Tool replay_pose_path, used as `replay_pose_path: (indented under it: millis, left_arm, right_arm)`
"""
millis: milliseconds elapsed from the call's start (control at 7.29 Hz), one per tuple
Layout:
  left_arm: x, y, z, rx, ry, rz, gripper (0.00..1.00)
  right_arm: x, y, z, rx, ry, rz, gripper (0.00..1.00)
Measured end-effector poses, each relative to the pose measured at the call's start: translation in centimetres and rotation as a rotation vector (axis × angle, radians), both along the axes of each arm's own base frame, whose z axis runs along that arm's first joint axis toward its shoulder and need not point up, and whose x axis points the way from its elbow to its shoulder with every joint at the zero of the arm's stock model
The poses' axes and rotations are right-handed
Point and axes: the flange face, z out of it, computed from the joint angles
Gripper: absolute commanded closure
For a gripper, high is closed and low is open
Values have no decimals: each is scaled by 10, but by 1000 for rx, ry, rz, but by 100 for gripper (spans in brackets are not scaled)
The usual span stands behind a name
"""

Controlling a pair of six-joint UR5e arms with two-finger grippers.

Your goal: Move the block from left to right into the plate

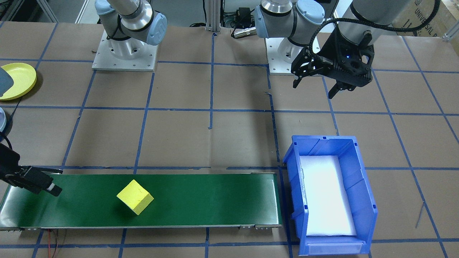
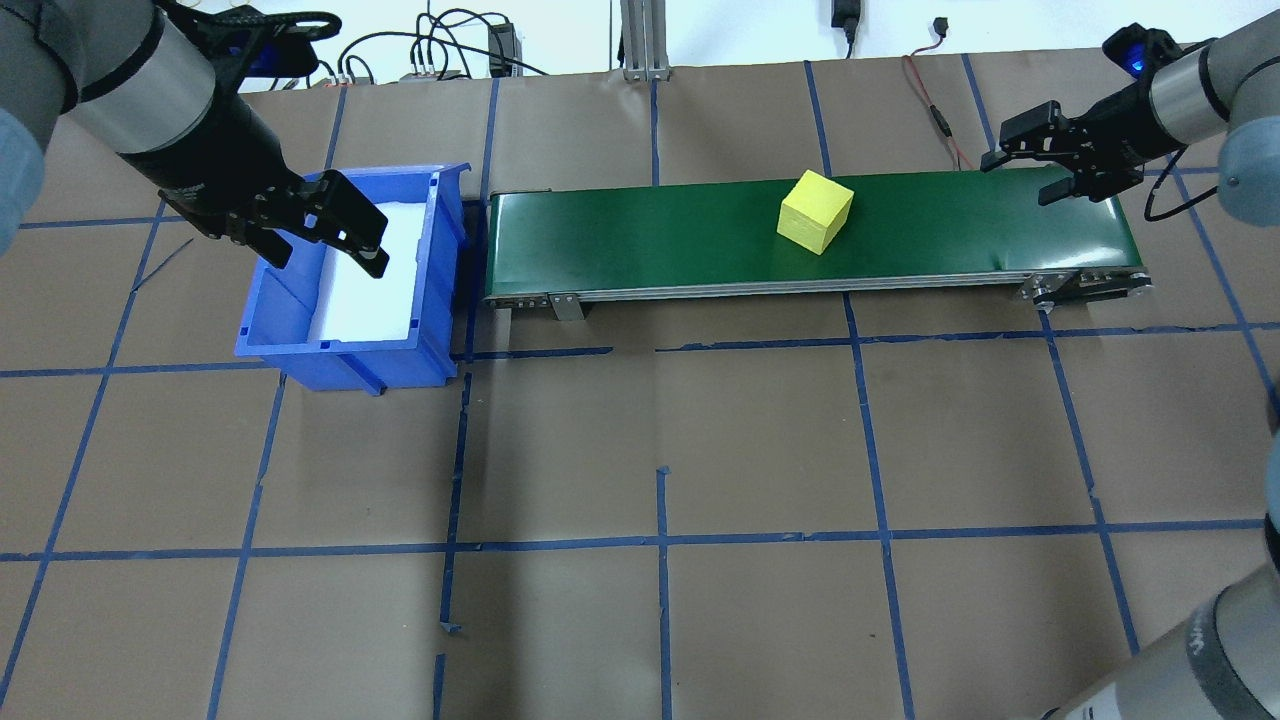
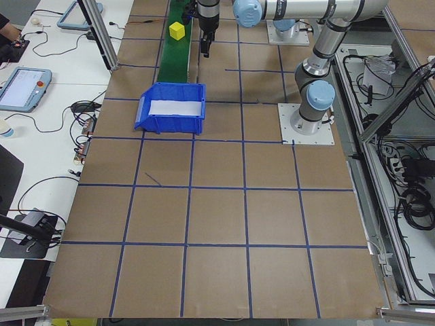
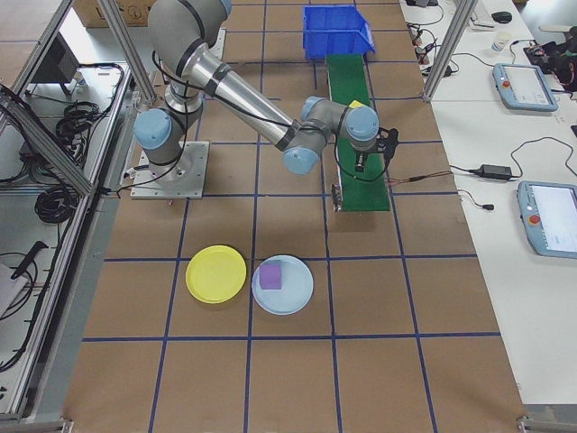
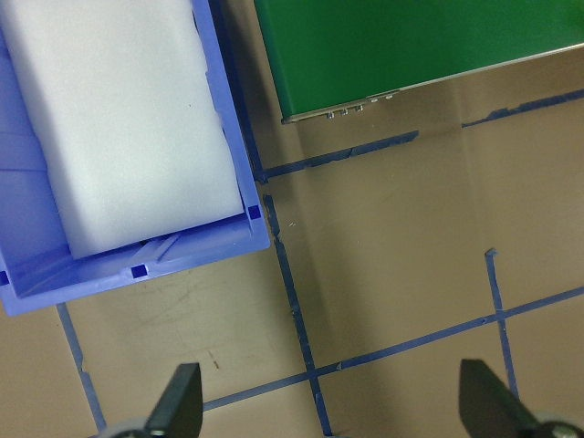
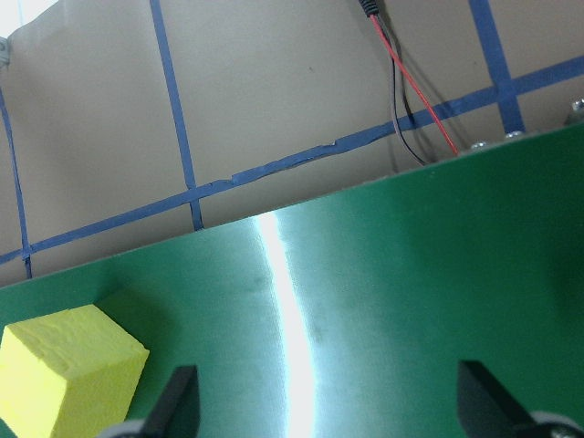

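Observation:
A yellow block lies tilted on the green conveyor belt, right of its middle in the overhead view. My right gripper hovers open over the belt's right end with nothing in it. The block shows at the lower left of the right wrist view, apart from the fingers. My left gripper hangs open and empty above the table beside the blue bin. The yellow plate lies on the table on the robot's right side, away from the belt.
The blue bin with a white foam liner stands against the belt's left end. A light blue plate holding a purple block lies beside the yellow plate. Red and black wires run behind the belt.

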Motion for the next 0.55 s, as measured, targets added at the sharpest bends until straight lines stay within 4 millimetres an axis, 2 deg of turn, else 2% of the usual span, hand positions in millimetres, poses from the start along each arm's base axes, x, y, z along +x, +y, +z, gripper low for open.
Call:
replay_pose_path:
  millis: [549]
  left_arm:
    - [-2,0,0,2,3,-2,0]
  right_arm:
    - [16,-9,-11,-9,15,18,0]
